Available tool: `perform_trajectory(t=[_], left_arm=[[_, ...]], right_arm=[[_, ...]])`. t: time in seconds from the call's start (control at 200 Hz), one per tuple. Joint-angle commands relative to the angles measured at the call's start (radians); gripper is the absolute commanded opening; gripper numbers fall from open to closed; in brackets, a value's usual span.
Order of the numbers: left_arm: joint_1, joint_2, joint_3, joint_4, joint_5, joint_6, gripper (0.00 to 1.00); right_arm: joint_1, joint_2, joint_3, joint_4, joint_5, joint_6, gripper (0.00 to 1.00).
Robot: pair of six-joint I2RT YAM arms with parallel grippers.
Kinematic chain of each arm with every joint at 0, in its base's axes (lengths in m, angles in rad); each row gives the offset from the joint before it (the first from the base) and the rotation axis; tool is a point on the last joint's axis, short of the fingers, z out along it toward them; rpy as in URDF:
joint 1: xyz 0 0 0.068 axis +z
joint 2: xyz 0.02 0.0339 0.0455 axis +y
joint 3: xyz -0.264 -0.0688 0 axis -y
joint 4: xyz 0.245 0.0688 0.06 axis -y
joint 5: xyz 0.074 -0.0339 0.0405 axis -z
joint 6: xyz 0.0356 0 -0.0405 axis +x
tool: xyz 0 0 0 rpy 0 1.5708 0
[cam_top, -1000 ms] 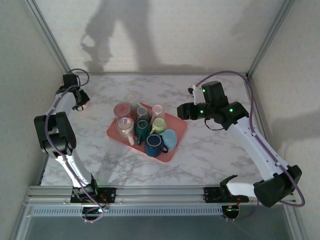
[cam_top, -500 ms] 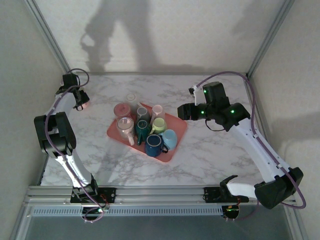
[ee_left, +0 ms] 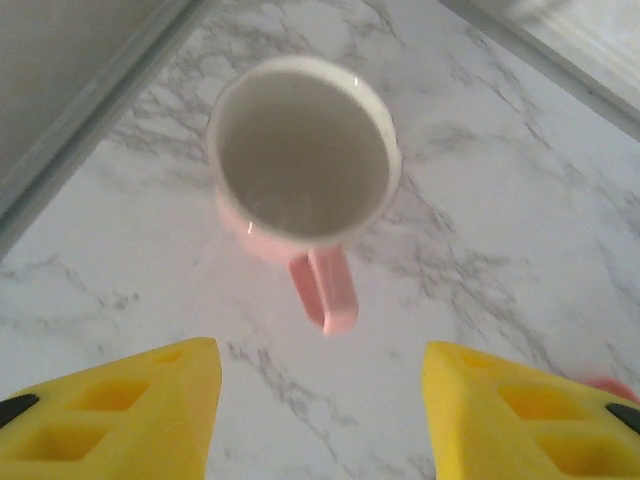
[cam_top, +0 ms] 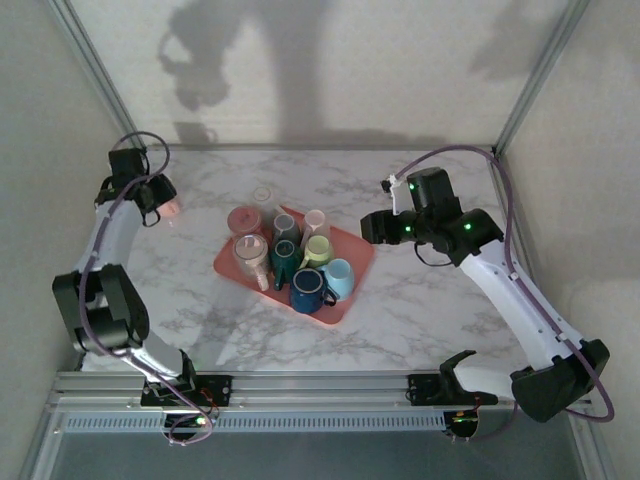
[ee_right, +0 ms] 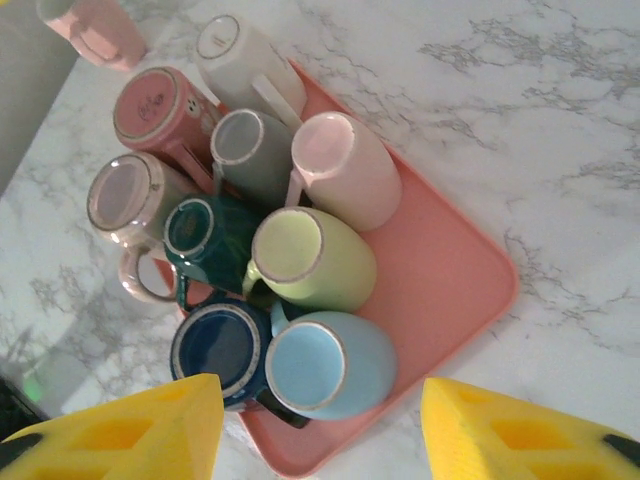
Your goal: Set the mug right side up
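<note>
A pink mug (ee_left: 300, 165) stands right side up on the marble table, mouth up, with its handle (ee_left: 325, 290) pointing toward my left gripper (ee_left: 320, 420). That gripper is open just behind the handle, its yellow fingers (ee_left: 120, 410) clear of the mug and nothing between them. From above, the pink mug (cam_top: 172, 208) sits at the far left of the table beside the left gripper (cam_top: 158, 200). My right gripper (ee_right: 320, 430) hangs open high by the tray's right corner.
A pink tray (cam_top: 355, 252) in the middle of the table holds several mugs, most bottom up or leaning: dark blue (ee_right: 220, 350), green (ee_right: 310, 255), pale pink (ee_right: 345, 165), grey (ee_right: 250, 150), teal (ee_right: 205, 235). A frame rail (ee_left: 90, 110) runs close to the pink mug.
My left gripper has opened and let go of the pink mug, which stays upright on the table. The left arm's elbow has dropped back toward the near edge. The right gripper drifted slightly right.
</note>
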Motion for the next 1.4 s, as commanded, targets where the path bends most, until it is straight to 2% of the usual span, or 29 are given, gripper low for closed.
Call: perform_trajectory(t=[0.0, 0.135, 0.24, 0.275, 0.38, 0.601, 0.836, 1.106, 1.397], left_arm=[[0.0, -0.12, -0.081, -0.049, 0.093, -0.026, 0.56], [-0.036, -0.257, -0.173, -0.067, 0.237, -0.03, 0.56], [-0.124, -0.353, -0.246, -0.059, 0.312, -0.039, 0.57], [-0.156, -0.378, -0.267, -0.055, 0.328, -0.046, 0.57], [-0.227, -0.426, -0.316, -0.037, 0.42, -0.054, 0.58], [-0.254, -0.464, -0.333, -0.082, 0.545, 0.028, 0.6], [-0.289, -0.485, -0.365, -0.049, 0.622, 0.04, 0.62], [-0.302, -0.494, -0.381, 0.003, 0.627, 0.009, 0.63], [-0.311, -0.493, -0.393, 0.016, 0.615, 0.001, 0.63]], right_arm=[[-0.003, -0.018, -0.032, -0.056, 0.022, -0.037, 0.56], [0.013, -0.023, -0.088, -0.058, 0.012, 0.004, 0.56], [0.047, -0.007, -0.136, -0.04, 0.01, 0.075, 0.6], [0.058, 0.005, -0.143, -0.034, 0.008, 0.111, 0.64], [0.081, 0.041, -0.178, 0.011, -0.023, 0.23, 0.66], [0.119, 0.106, -0.284, 0.169, -0.065, 0.454, 0.67], [0.129, 0.179, -0.307, 0.241, -0.083, 0.561, 0.68], [0.14, 0.228, -0.336, 0.328, -0.097, 0.667, 0.7], [0.142, 0.257, -0.374, 0.343, -0.086, 0.693, 0.73]])
